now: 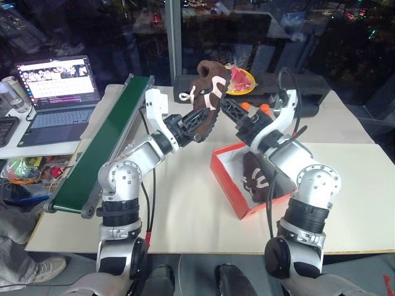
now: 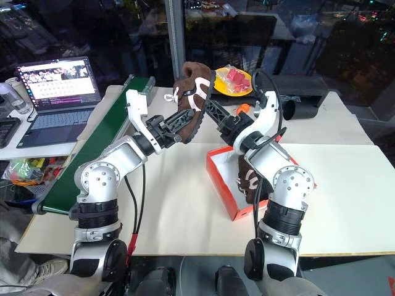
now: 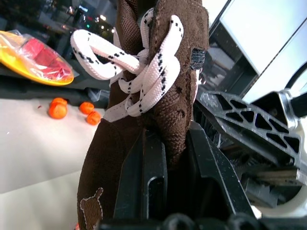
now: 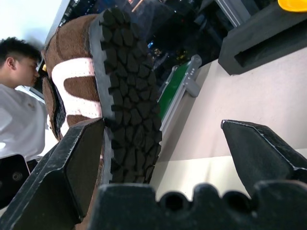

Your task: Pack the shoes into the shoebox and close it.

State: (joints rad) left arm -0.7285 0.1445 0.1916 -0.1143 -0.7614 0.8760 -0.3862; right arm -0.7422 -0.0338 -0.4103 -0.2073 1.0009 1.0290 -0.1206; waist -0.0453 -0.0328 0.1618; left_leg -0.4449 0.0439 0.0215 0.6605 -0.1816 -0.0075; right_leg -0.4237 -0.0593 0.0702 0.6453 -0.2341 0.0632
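My left gripper is shut on the toe end of one brown shoe and holds it in the air, heel up, above the table behind the shoebox. Its white laces and my fingers pinching the shoe's edge show in the left wrist view. My right gripper is open right beside that shoe, at its black treaded sole, which lies against one finger. The second shoe lies inside the red-orange shoebox, partly hidden under my right arm.
A green conveyor belt runs along the table's left side, with a laptop beyond it. At the back are a yellow plate, a black foam tray and small orange balls. A person shows in the right wrist view.
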